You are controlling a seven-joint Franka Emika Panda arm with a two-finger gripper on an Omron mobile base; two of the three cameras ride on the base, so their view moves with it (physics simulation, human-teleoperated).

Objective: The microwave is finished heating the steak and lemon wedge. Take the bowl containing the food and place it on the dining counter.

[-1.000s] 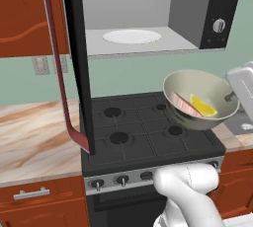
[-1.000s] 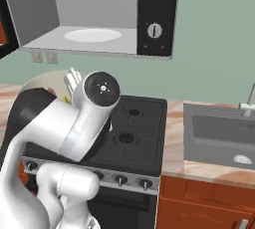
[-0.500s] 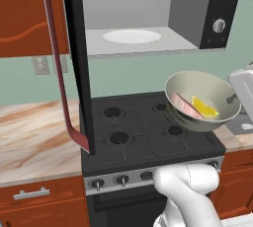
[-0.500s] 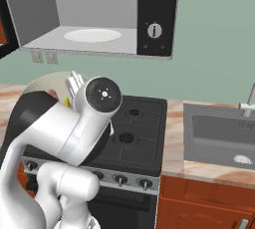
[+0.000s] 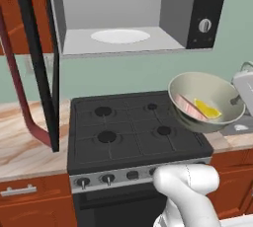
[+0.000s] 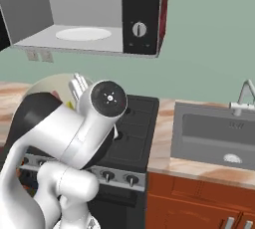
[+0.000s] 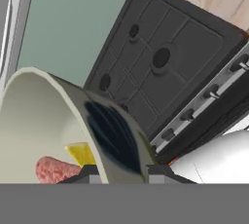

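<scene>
The microwave [image 5: 148, 9] hangs open over the stove, with its black glass door [image 5: 37, 63] swung out to the left and its white turntable [image 5: 120, 36] bare. My gripper [image 5: 236, 101] is shut on the right rim of the beige-grey bowl [image 5: 205, 100], which it holds tilted above the stove. The steak [image 5: 189, 107] and the lemon wedge [image 5: 207, 108] lie inside. In the hand view the bowl's rim [image 7: 97, 135] runs between my gripper's tips [image 7: 119, 172], with the steak [image 7: 56, 169] and lemon wedge [image 7: 82, 152] beside it. The dining counter is out of view.
The black stove [image 5: 133, 127] lies below the bowl. Marble worktops flank it on the left [image 5: 24, 142] and the right [image 6: 164, 143]. A steel sink [image 6: 214, 133] with a faucet [image 6: 244, 93] sits to the right. My arm [image 6: 74, 133] hides most of the bowl [image 6: 47, 86] in the right base view.
The whole picture has slid a little to the left, so the base has driven right. The bowl keeps its place in my gripper and in the view.
</scene>
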